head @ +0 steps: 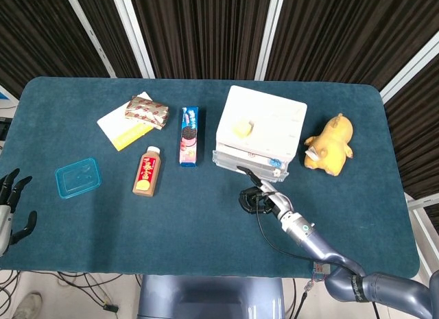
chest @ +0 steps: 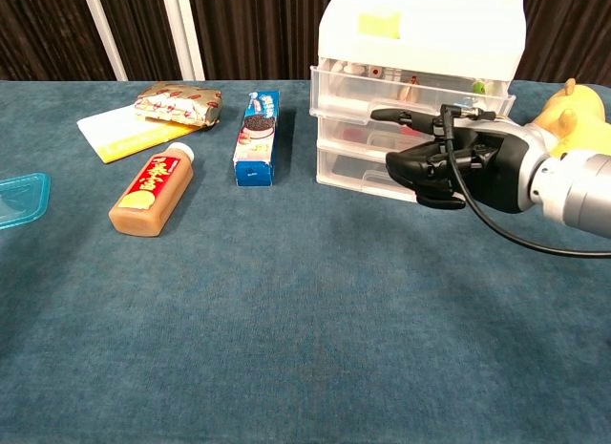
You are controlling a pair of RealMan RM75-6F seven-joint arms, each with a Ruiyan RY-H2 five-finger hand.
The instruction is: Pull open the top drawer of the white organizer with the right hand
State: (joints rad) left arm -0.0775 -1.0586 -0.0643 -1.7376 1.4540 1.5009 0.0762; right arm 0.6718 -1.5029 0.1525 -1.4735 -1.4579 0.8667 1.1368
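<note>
The blue table (head: 206, 216) carries an organizer (head: 260, 130), yellow toy (head: 330, 144), cookie box (head: 188, 135), bottle (head: 147, 171), snack pack (head: 147, 111), yellow card (head: 122, 129) and blue lid (head: 77, 178)

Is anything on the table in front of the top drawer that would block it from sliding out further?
Nothing visible does. The right hand is at the top drawer front, and the table toward the robot is bare cloth. The cookie box lies off to the side.

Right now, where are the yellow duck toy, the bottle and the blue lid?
yellow duck toy (head: 329, 144), head view, its body.
bottle (head: 146, 172), head view, its red label.
blue lid (head: 77, 177), head view, its middle.
</note>
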